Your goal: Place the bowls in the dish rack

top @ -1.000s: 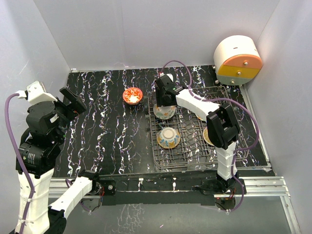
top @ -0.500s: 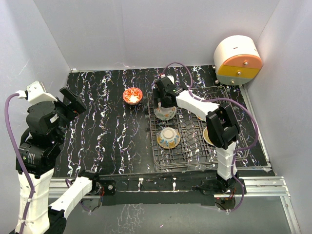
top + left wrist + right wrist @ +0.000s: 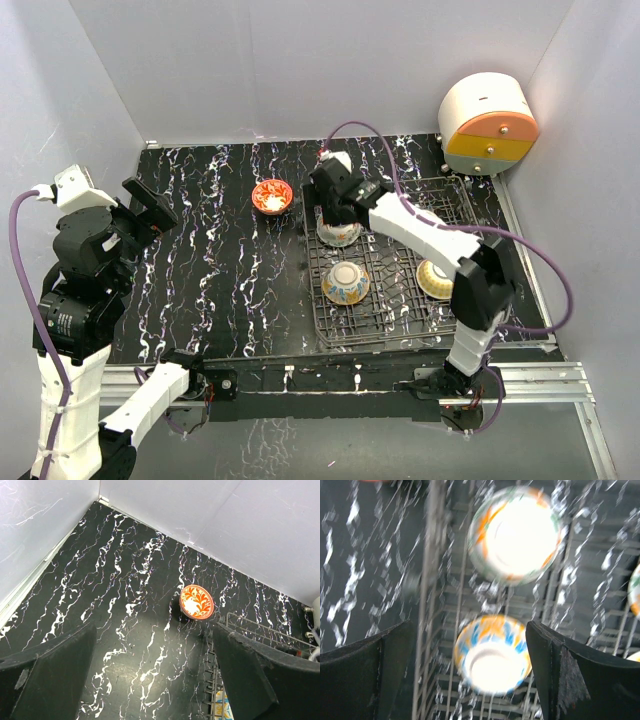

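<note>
Seemingly four bowls (image 3: 345, 282) in rack (image 3: 392, 312)

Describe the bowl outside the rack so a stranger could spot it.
Find the wire dish rack on the right of the black marbled table. Off its far left corner a small bowl sits alone. It is the only red-orange one.

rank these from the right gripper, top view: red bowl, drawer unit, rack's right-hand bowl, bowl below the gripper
1. bowl below the right gripper, in the rack
2. red bowl, left on the table
3. right-hand bowl, rack's right side
4. drawer unit, far right corner
</note>
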Controlling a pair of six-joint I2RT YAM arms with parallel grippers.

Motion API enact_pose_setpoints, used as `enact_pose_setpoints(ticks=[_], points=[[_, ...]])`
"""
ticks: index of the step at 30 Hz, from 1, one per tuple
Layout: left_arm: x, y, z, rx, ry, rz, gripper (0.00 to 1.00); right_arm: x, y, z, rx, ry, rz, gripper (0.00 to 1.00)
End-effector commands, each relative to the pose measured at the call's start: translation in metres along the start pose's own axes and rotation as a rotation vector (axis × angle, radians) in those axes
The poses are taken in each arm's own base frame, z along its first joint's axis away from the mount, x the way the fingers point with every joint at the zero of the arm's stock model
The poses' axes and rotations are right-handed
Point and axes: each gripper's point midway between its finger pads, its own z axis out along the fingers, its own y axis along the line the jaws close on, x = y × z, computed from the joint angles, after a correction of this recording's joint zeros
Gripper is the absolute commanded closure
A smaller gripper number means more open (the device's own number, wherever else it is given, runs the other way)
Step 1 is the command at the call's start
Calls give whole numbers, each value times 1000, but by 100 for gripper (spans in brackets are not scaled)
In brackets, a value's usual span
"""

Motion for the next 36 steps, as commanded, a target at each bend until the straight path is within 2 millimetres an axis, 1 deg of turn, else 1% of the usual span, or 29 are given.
enact_pose_setpoints(ticks=[1,4,5,7,9,13,18,21,27,31,36], points=[[-3,-3,-2,16,-9,-4,3,69,3,-48,21,120,8,1],[-1,-3,-2,20,-3,-4,3,113,-4,-61,32,194,25,2],[0,-3,-2,23,0,-4,3,123,-5,-62,34,209,32,2],[1,-4,-2,28,5,-5,3,134,-9,-63,40,230,42,2],[2,-6,-2,35,7,-8,3,138,-11,-62,52,238,41,2],[3,-7,-2,42,12,-14,3,136,-12,-53,78,231,25,2],[2,-6,-4,42,12,-19,3,131,-8,-35,99,213,-19,0],[1,-5,-6,36,10,-20,3,125,-7,-24,95,215,-15,0],[-2,-2,-8,25,3,-19,3,108,-4,-15,68,192,-7,10],[-3,-3,-7,24,0,-22,3,107,-6,-9,64,202,-15,16],[-2,-3,-5,20,3,-20,3,112,-7,-4,45,217,1,17]])
